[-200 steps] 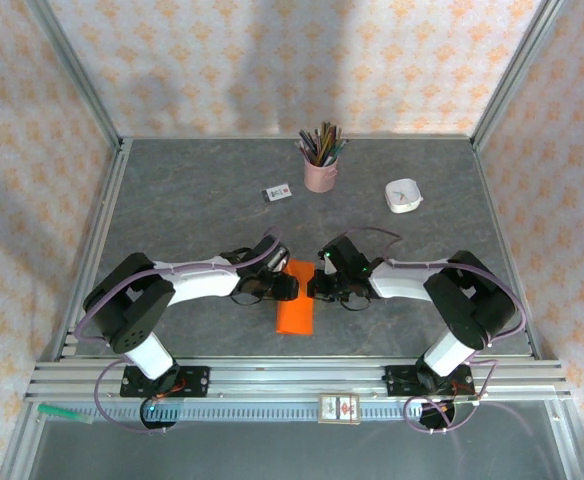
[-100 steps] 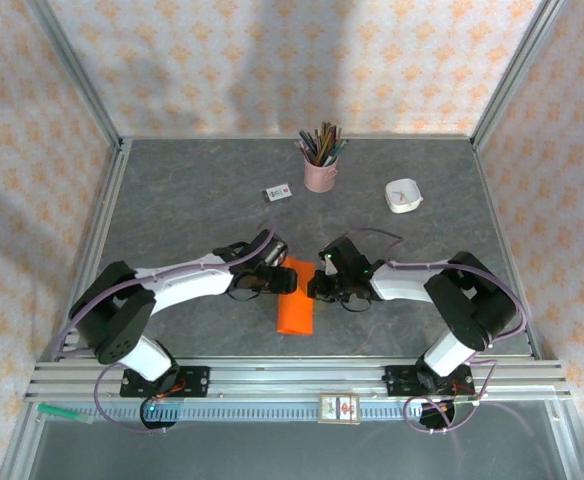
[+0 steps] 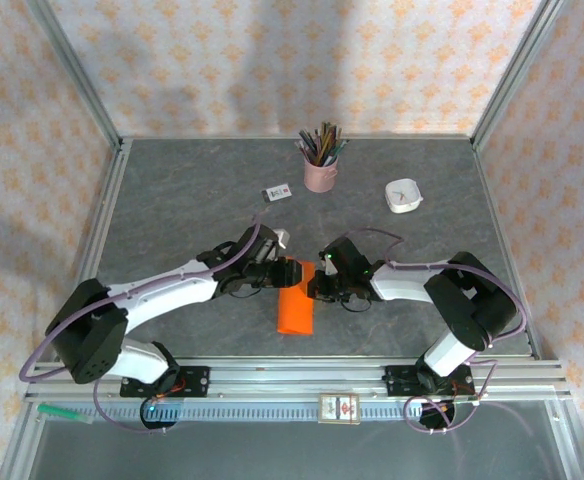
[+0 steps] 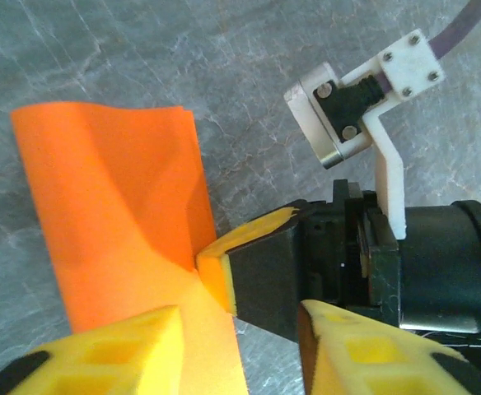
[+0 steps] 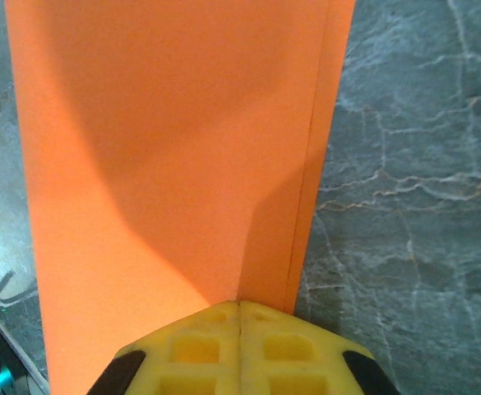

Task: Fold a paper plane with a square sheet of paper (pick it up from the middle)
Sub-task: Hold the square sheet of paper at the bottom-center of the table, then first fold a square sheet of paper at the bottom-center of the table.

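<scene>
The square sheet of paper [image 3: 294, 308] is bright orange and lies folded into a narrow rectangle near the table's front middle. In the right wrist view the paper [image 5: 166, 148] shows a layered edge along its right side. My right gripper [image 3: 315, 287] [image 5: 240, 329] is shut, its tips pressing on the paper near its far end. My left gripper [image 3: 291, 272] [image 4: 240, 354] is open and hovers above the paper near its far end. The right gripper's fingertip [image 4: 216, 276] sits just ahead of it.
A pink pencil cup [image 3: 320, 172] stands at the back middle, with a small white card [image 3: 277, 193] to its left and a small white dish [image 3: 403, 196] to its right. Metal frame rails border the grey table [image 3: 172, 220].
My left arm has lifted its gripper above the paper's far end beside the right gripper. The right arm and the paper stayed put.
</scene>
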Controlling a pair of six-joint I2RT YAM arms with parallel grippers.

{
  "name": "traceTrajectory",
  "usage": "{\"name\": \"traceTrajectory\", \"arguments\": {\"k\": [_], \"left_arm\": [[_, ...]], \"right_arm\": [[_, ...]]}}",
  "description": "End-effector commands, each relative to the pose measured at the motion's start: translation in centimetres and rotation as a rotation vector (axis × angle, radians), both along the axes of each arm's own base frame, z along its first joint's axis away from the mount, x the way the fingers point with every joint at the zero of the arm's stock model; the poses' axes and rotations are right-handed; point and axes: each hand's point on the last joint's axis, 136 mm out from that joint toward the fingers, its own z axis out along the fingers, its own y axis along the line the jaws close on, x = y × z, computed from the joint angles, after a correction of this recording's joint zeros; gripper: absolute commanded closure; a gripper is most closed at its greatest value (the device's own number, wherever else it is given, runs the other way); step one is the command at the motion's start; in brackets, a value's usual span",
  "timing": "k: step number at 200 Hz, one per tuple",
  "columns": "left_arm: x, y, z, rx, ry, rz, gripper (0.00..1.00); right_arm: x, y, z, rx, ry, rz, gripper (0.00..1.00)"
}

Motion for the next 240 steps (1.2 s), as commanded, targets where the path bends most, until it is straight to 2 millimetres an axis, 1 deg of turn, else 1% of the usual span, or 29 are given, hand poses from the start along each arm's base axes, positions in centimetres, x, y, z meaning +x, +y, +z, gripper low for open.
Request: {"name": "traceTrajectory", "arguments": {"k": [1,18,61,119,158,176,197,217,240], "left_arm": [[-0.3,-0.6,-1.4,-0.024,0.048,-0.020,0.66],[-0.3,-0.2,-2.6,0.011,0.064,-0.018,0.71],[-0.8,0.5,-5.7,0.027,0.130,-0.016,0.78],[-1.3,2.8,-8.6,0.053,0.179,0.013,0.79],[-1.5,4.0,-10.0,0.083,0.199,0.028,0.79],[-1.5,4.1,-9.7,0.080,0.195,0.030,0.79],[-1.1,3.4,-7.6,0.023,0.163,0.031,0.78],[-1.1,2.6,-5.6,-0.047,0.148,0.027,0.77],[-1.9,1.8,-4.7,-0.113,0.165,0.016,0.76]], "right_arm": [[-2.6,-5.5,-5.9,-0.278,0.106,-0.062,1.00],[-2.6,-5.5,-5.9,-0.280,0.106,-0.062,1.00],[-2.6,-5.6,-6.0,-0.287,0.105,-0.062,1.00],[-2.8,-6.0,-6.5,-0.313,0.115,-0.059,1.00],[-3.0,-6.3,-6.8,-0.326,0.120,-0.060,1.00],[-3.0,-6.4,-6.8,-0.329,0.120,-0.061,1.00],[-3.0,-6.4,-6.7,-0.331,0.119,-0.063,1.00],[-3.0,-6.5,-6.6,-0.333,0.117,-0.064,1.00],[-3.0,-6.5,-6.6,-0.336,0.120,-0.065,1.00]]}}
